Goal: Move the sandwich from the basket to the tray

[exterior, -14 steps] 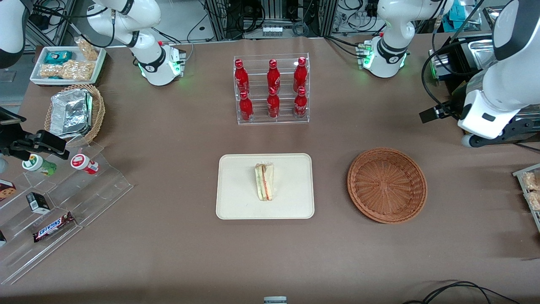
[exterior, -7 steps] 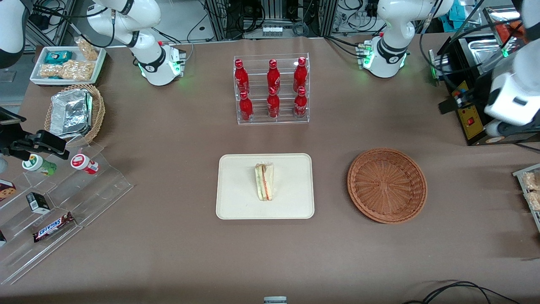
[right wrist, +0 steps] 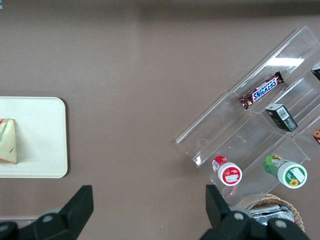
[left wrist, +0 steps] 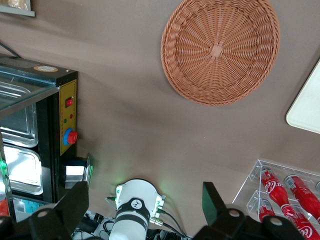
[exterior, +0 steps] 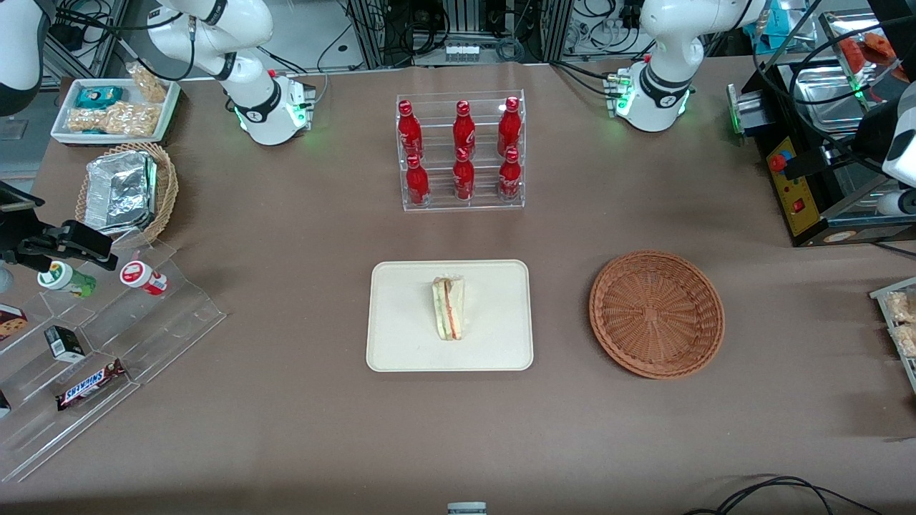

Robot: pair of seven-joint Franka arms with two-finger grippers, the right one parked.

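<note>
The sandwich (exterior: 449, 309), a pale wedge with red and green filling, lies on the cream tray (exterior: 401, 340) in the middle of the table; the right wrist view shows the sandwich (right wrist: 7, 142) at the picture's left edge. The round reddish-brown basket (exterior: 656, 313) sits empty beside the tray, toward the working arm's end. My gripper (exterior: 798, 164) hangs high over that end of the table, well away from the basket (left wrist: 220, 50) and farther from the front camera. Its fingers (left wrist: 75, 202) stand wide apart, so the gripper (left wrist: 145, 202) is open and holds nothing.
A clear rack of red bottles (exterior: 461, 150) stands farther from the front camera than the tray. A black machine with a yellow panel (exterior: 794, 187) sits below my gripper. Toward the parked arm's end are a stepped acrylic snack shelf (exterior: 107, 357) and a tan basket with foil containers (exterior: 125, 189).
My arm has swung away from the basket toward the working arm's end of the table, uncovering the black machine. The sandwich, tray and basket have not moved.
</note>
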